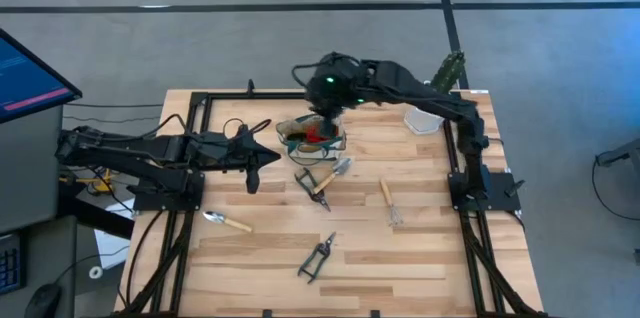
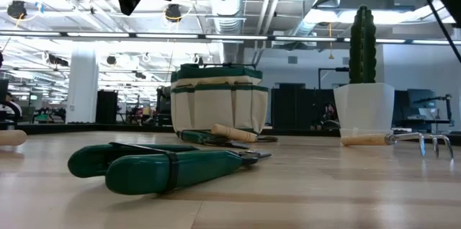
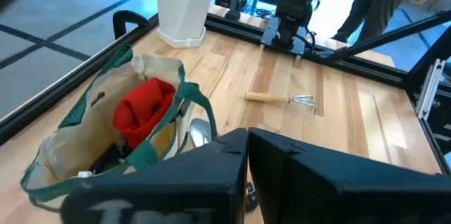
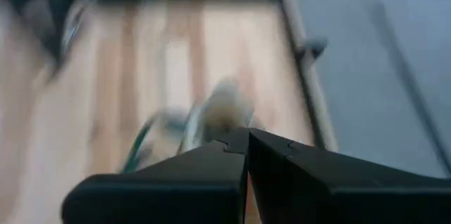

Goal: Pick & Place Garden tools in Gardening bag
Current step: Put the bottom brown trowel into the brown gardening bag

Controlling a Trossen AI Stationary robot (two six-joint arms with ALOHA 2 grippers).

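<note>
The gardening bag (image 1: 312,138) stands on the worktop (image 1: 420,248) with the red cloth-like bundle (image 3: 144,108) inside. The right pincer (image 1: 325,93) hangs above the bag, fingers together; the left pincer (image 1: 262,158), also closed and empty, sits beside the bag.

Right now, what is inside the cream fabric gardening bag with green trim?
The cream gardening bag holds a red cloth-like bundle with something dark beneath it. The bag's walls hide whatever lies deeper.

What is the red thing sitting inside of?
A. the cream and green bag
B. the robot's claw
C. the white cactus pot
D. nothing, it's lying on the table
A: the red thing sits down inside the open cream and green bag.
</note>
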